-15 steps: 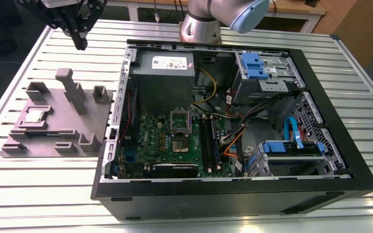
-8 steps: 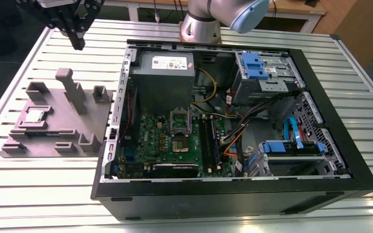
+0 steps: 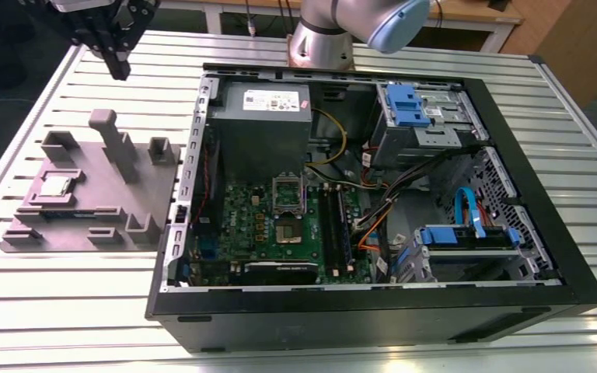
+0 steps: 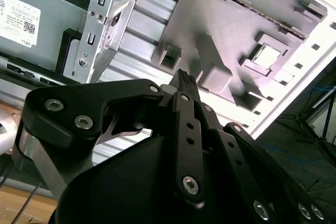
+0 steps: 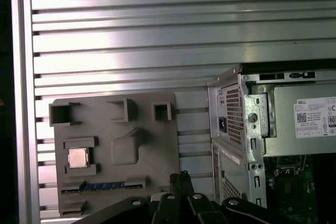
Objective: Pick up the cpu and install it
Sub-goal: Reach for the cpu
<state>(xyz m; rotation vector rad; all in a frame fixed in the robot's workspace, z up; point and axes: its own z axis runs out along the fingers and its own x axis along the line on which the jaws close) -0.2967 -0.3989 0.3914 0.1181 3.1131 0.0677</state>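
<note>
Above the slatted aluminium table (image 3: 71, 311), toward the exterior view's left, the black two-fingered gripper (image 3: 120, 70) hangs empty. It is well apart from the small square silver-topped cpu (image 3: 57, 185), which lies in a recess of the grey moulded fixture plate (image 3: 96, 198) beside the open black computer case (image 3: 532, 155). In the second wrist view the fingertips (image 4: 181, 75) look pressed together. In the first wrist view the cpu (image 5: 77, 157) sits untouched, so the pick-up seems not yet begun. Grasping would call for parted fingers centred over the chip.
</note>
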